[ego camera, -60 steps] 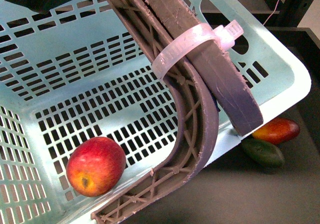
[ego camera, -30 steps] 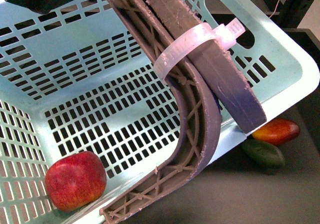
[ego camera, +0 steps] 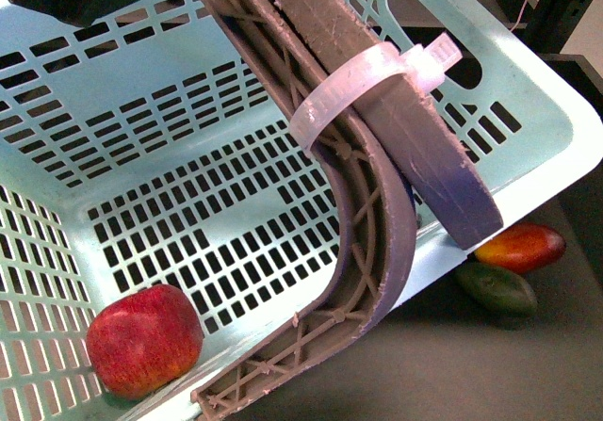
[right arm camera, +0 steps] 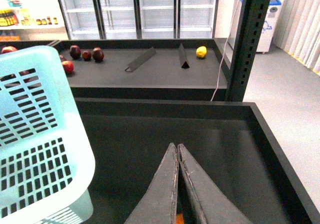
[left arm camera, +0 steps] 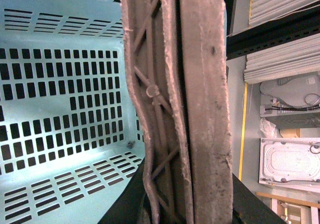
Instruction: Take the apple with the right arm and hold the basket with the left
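Observation:
The apple, red with a yellow blush, lies inside the basket at its near left corner, against the slotted wall. The pale aqua basket hangs tilted, and a white zip tie rings its brown ribbed handle. My left gripper is shut on the handle, with its dark jaws on either side of the bar. My right gripper is shut with nothing between its tips. It hovers over a dark tray to the right of the basket. It does not show in the front view.
A red-orange mango and a dark green fruit lie on the dark surface just past the basket's right rim. A black perforated post stands behind the tray. The far shelf holds several fruits and two wedges.
The apple has rolled inside the basket toward its near left corner and now rests there. The basket has shifted slightly. The mango and the green fruit have not moved.

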